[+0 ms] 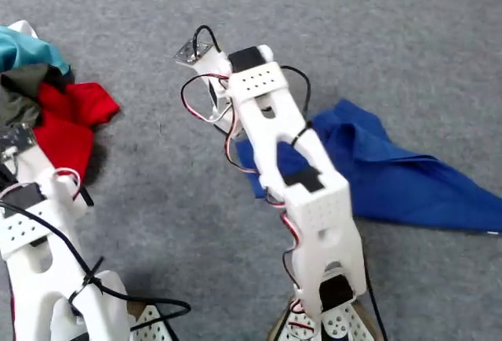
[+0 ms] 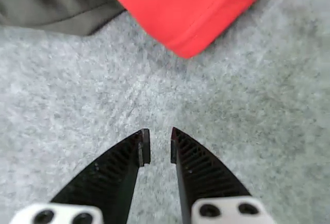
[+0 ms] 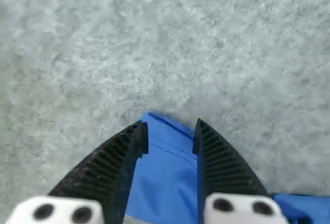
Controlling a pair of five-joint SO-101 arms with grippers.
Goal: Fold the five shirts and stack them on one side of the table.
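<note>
1. The blue shirt (image 1: 392,176) lies spread and rumpled on the right half of the grey felt table (image 1: 157,215), partly under the right arm.
2. The right gripper (image 3: 170,131) has its jaws parted astride one corner of that shirt, with the fabric lying between them.
3. A red shirt (image 1: 70,121), a dark grey shirt (image 1: 20,94) and a teal shirt (image 1: 27,47) sit heaped together at the table's left edge.
4. The left gripper (image 2: 160,144) hangs over bare felt near the red shirt, its jaws a narrow gap apart and holding nothing.
</note>
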